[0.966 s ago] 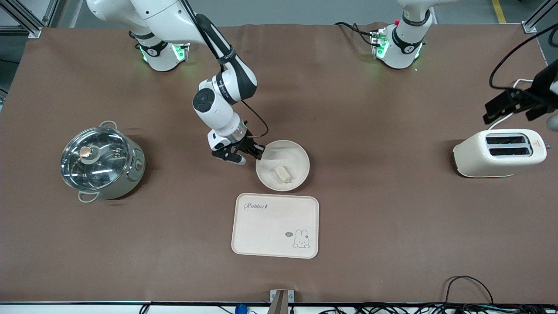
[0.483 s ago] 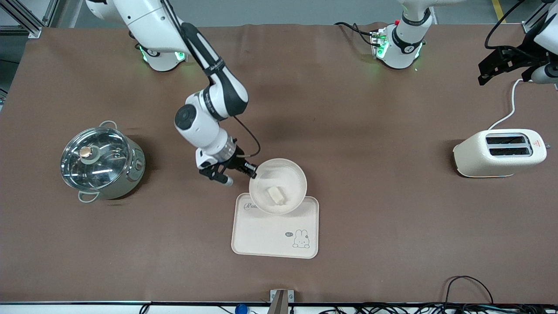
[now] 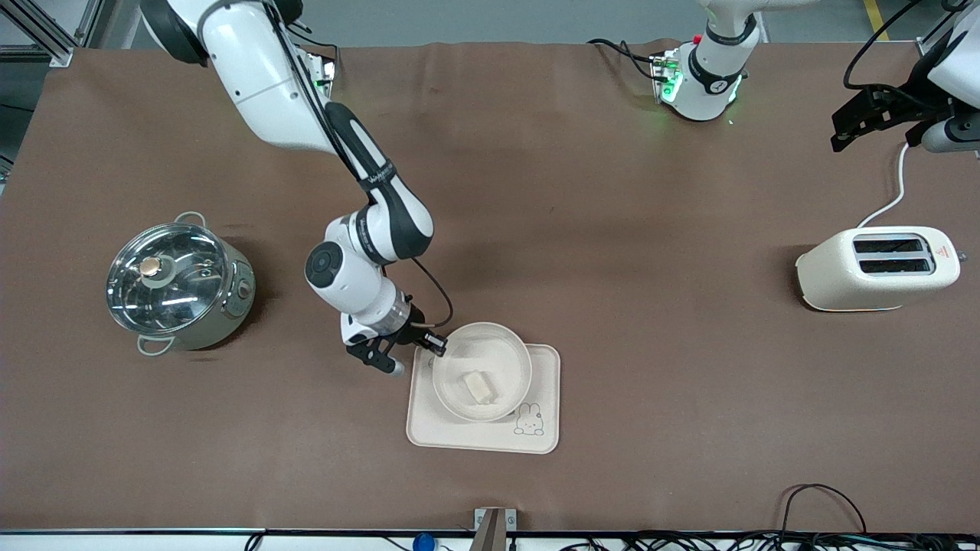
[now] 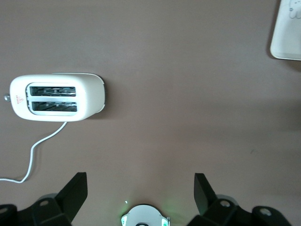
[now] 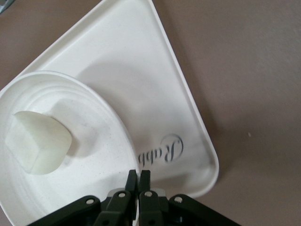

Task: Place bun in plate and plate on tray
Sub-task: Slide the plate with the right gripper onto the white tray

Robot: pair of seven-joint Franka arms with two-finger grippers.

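**Plate Held Over Tray by Right Gripper**

The small pale cream bun (image 3: 479, 388) lies in the round cream-white plate (image 3: 501, 347), near its middle. The plate is over the flat cream rectangular tray (image 3: 540, 373) with rabbit drawing and covers most of its "Rabbit" script; whether it touches the tray cannot be determined. The right gripper (image 3: 436, 346) is clamped on the plate rim at the side toward the right arm's end of the brown bench (image 3: 658, 398); its fingers (image 5: 143, 181) are pressed together on the rim. The left gripper (image 3: 865, 121) waits high over the bench with fingers (image 4: 75, 189) spread apart, above the cream two-slot toaster (image 3: 877, 268). A lidded steel pot (image 3: 178, 282) stands toward the right arm's end.
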